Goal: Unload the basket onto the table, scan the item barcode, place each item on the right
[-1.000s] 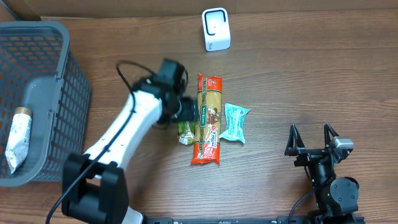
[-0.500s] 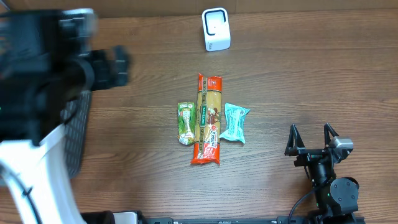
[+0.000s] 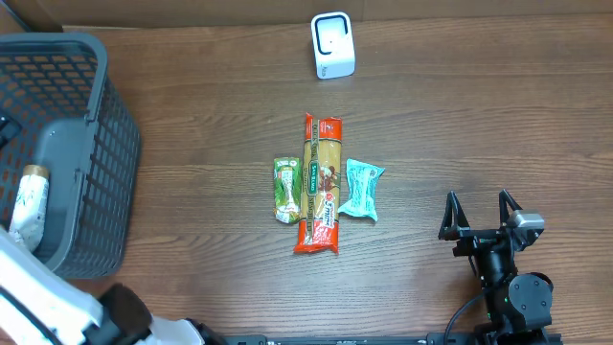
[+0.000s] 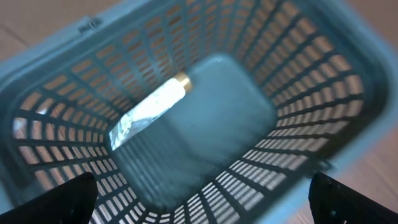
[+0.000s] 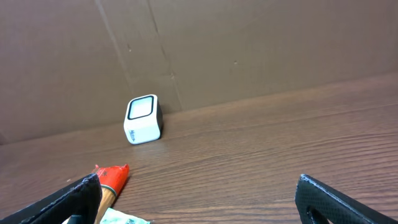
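1. Green packet (image 3: 285, 190) lies flat on the table (image 3: 479, 115), fully in view. A second ago the left arm's wrist covered its upper end. It sits just beside the left edge of the pasta packet (image 3: 321, 182); contact cannot be told.
2. The pasta packet, the teal packet (image 3: 362, 189) on its right side and the scanner (image 3: 333, 45) sit exactly where they sat a second ago. The scanner stands near the far edge, well apart from the three packets.
3. The left arm (image 3: 43, 297) has left the middle of the table. Half a second ago it filled the left of the overhead view, large and blurred. Now only a white link and a dark joint show at the near-left corner.
4. The left gripper (image 4: 199, 190) hangs above the basket (image 4: 348, 93), its camera looking down into it. The fingertips show at the lower corners of a motion-blurred frame, spread wide with nothing between them.
5. The right gripper (image 3: 477, 203) is parked at the near right, unchanged, pointing toward the far edge. Its jaws stand wide apart and empty.
6. Materials:
   - Table: brown wood grain, with a cardboard wall (image 5: 249, 50) behind it.
   - Basket: grey plastic lattice with a solid floor. A silvery-white tube (image 4: 149, 109) with a gold cap lies in it.
   - Scanner: a small white box with rounded corners.
   - Pasta packet: long, with red ends and a yellowish middle.
   - Teal packet: crinkled film.
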